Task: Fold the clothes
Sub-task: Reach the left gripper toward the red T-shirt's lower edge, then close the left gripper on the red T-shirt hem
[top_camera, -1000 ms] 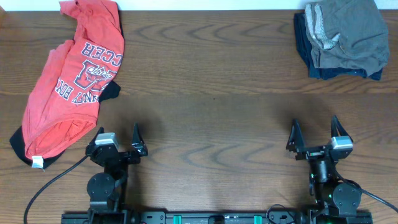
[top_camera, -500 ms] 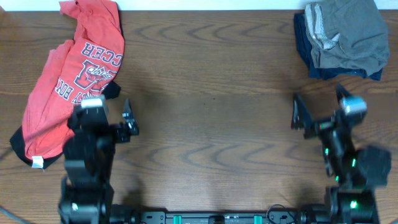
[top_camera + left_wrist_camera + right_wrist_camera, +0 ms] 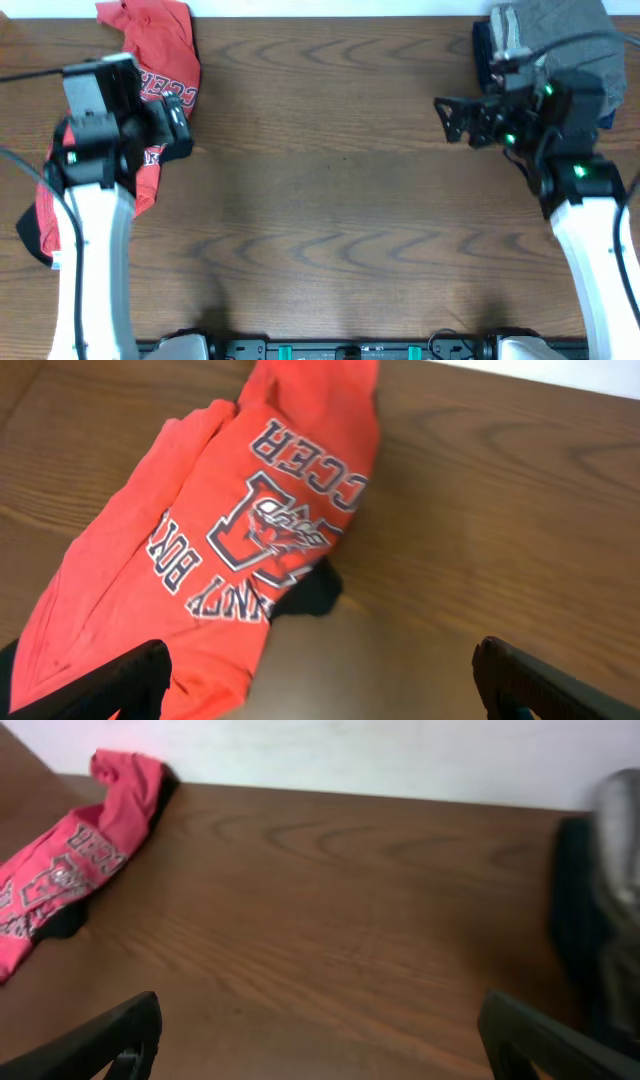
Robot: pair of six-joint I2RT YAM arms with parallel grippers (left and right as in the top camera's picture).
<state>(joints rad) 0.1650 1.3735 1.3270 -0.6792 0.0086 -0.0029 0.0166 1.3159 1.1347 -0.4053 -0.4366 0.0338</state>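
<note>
Just ahead of the left pincer point(image 3: 320, 682), wide open and empty, red shirt point(image 3: 235, 545) crumpled, right pincer point(image 3: 320, 1042) likewise open.

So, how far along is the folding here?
Done: the grey and dark stack at the far right corner looks already folded. In hand: nothing; the left tool hangs open over the edge of the red shirt, the right tool open above the table. Left: the whole red shirt, crumpled, no fold made.
</note>
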